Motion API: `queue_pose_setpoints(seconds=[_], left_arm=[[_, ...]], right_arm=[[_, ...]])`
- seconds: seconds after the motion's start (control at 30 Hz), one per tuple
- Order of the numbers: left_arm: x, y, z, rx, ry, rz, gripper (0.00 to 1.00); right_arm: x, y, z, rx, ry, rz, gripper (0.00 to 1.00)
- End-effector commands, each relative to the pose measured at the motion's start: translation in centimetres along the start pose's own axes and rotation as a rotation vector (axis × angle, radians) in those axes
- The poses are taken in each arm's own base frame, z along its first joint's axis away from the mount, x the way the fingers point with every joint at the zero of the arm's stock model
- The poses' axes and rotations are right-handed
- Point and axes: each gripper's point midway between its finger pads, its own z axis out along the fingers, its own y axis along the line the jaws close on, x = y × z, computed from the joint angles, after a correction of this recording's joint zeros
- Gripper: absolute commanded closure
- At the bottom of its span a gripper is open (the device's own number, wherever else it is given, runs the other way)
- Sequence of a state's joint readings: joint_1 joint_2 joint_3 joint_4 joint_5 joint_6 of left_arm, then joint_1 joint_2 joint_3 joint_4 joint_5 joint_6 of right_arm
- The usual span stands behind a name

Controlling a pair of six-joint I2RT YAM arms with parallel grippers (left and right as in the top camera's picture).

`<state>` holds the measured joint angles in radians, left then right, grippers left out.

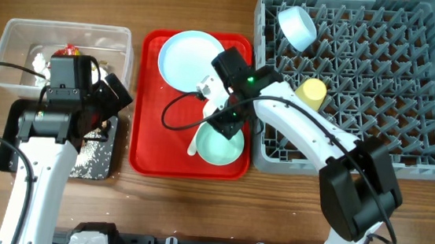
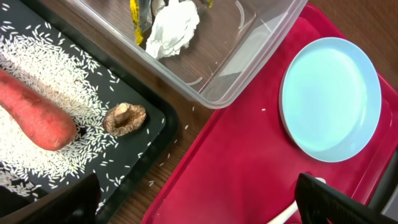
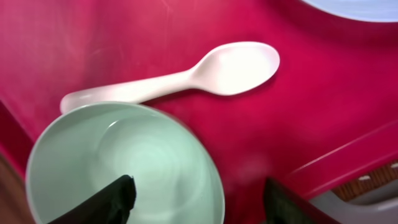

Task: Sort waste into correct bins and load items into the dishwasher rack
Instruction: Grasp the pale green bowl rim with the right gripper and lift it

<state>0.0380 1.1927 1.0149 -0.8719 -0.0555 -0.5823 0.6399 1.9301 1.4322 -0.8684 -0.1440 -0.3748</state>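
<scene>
A pale blue-green bowl (image 1: 220,146) (image 3: 124,165) sits on the red tray (image 1: 149,132). My right gripper (image 1: 229,121) (image 3: 198,200) is open and straddles the bowl's rim, one finger inside and one outside. A white spoon (image 3: 186,78) lies beside the bowl. The pale blue plate (image 1: 188,56) (image 2: 329,99) lies at the tray's far end. My left gripper (image 1: 113,97) (image 2: 199,205) is open and empty over the gap between the black tray (image 2: 158,134) and the red tray. The black tray holds a carrot (image 2: 31,115), rice (image 2: 56,68) and a brown lump (image 2: 124,118). The clear tub (image 1: 61,57) holds tissue (image 2: 171,28) and wrappers (image 2: 140,18).
The grey rack (image 1: 363,79) stands at the right, touching the red tray's edge. It holds a second bowl (image 1: 297,26) on its side and a yellow cup (image 1: 312,91). A few rice grains lie on the wood and the red tray.
</scene>
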Motion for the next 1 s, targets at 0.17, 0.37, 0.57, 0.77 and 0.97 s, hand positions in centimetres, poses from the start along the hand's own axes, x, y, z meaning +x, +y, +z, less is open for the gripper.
queue_pose_setpoints(seconds=[0.17, 0.37, 0.57, 0.77, 0.97], left_arm=[[-0.9, -0.1, -0.8, 0.004, -0.038, -0.016, 0.00], [-0.6, 0.1, -0.8, -0.005, -0.026, -0.015, 0.00], [-0.6, 0.2, -0.8, -0.006, -0.025, -0.015, 0.00], [-0.6, 0.2, -0.8, -0.006, -0.025, -0.015, 0.00], [-0.6, 0.2, -0.8, -0.006, -0.025, -0.015, 0.00]], right_arm=[[2.2, 0.1, 3.4, -0.004, 0.054, -0.012, 0.43], [2.3, 0.0, 4.3, -0.001, 0.047, -0.012, 0.53], [2.2, -0.1, 4.6, 0.001, 0.043, -0.009, 0.96], [-0.2, -0.4, 2.1, 0.019, -0.043, 0.064, 0.96], [-3.8, -1.6, -6.7, 0.122, -0.269, 0.073, 0.96]])
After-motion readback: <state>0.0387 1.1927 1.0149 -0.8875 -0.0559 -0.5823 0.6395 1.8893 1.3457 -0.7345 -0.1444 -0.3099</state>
